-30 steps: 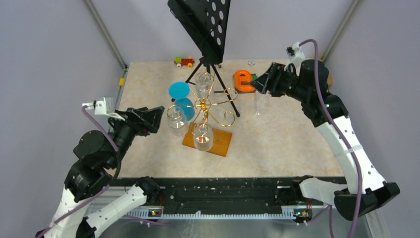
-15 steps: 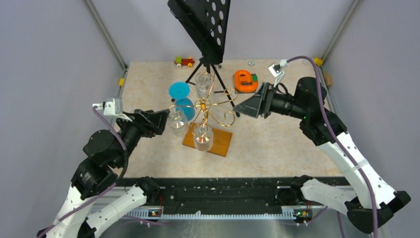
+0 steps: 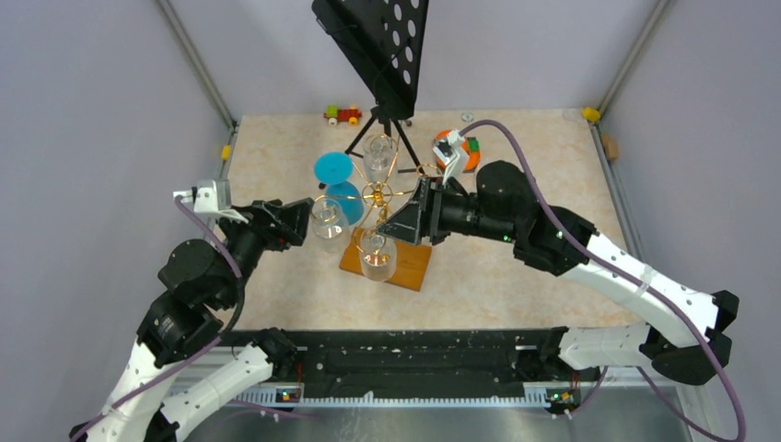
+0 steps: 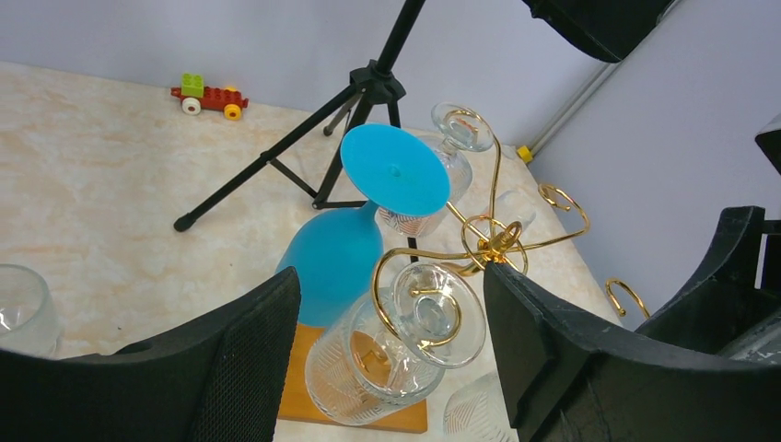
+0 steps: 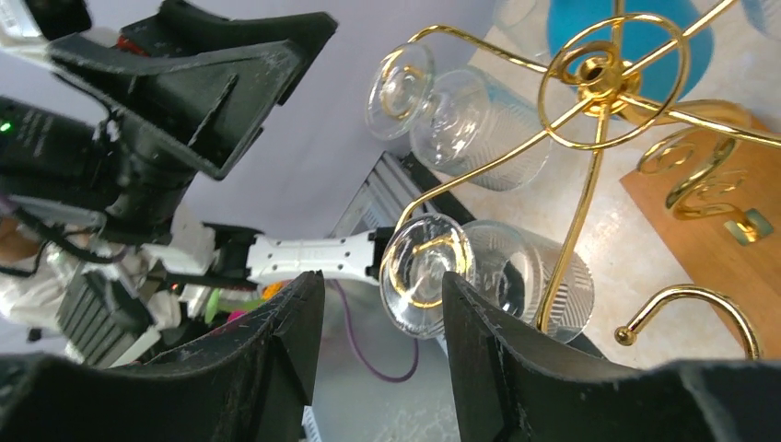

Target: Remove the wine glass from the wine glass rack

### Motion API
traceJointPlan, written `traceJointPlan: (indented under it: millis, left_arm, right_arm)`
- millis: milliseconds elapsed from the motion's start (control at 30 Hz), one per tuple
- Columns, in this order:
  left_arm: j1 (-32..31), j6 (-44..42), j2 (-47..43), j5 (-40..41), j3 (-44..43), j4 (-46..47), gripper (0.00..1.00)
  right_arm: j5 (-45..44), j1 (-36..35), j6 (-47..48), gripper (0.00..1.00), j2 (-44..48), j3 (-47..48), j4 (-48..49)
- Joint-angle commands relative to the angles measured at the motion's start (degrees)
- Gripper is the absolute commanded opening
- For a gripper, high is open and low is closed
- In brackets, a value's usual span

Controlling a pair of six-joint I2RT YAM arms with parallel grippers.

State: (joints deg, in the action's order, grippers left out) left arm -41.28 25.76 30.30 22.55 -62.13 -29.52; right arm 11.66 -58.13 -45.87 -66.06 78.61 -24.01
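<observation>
A gold wine glass rack (image 3: 376,194) stands on its wooden base (image 3: 414,269) near the middle of the table (image 3: 525,258). Three clear glasses and a blue wine glass (image 3: 332,168) hang foot-up and tilted from its curled arms. The left gripper (image 4: 391,281) points in from the table's left side, jaws spread wide. The left wine glass (image 4: 368,368), on the rack's left arm, shows between its fingers, apparently untouched. The right gripper (image 5: 382,281) points in from the right, jaws also apart, its tips just beside the near wine glass (image 5: 516,276); contact cannot be told. A black music stand (image 3: 378,46) rises by the far edge, near a toy train (image 3: 343,114).
</observation>
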Motion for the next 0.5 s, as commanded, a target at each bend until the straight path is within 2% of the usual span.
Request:
traceJointPlan:
  millis: [0, 167, 367, 467]
  left_arm:
    - [0.19, -1.95, 0.47, 1.01, 0.43, 3.35, 0.76]
    - [0.23, -2.70, -0.20, 1.86, 0.58, 3.24, 0.76]
    - [0.23, -2.82, -0.73, 2.24, 0.77, 3.49, 0.76]
    - [0.23, -2.73, -0.76, 2.27, 0.71, 3.50, 0.76]
  right_arm:
    - [-17.22, -4.02, -2.54, 0.51, -1.32, 4.20, -3.82]
    - [-21.63, -6.29, -2.28, 0.52, -2.02, 4.48, -3.82]
    - [-15.85, -6.40, -2.12, 0.52, -5.12, 6.82, -4.19]
    - [-16.13, -6.66, -2.15, 0.53, -6.00, 8.30, -6.80]
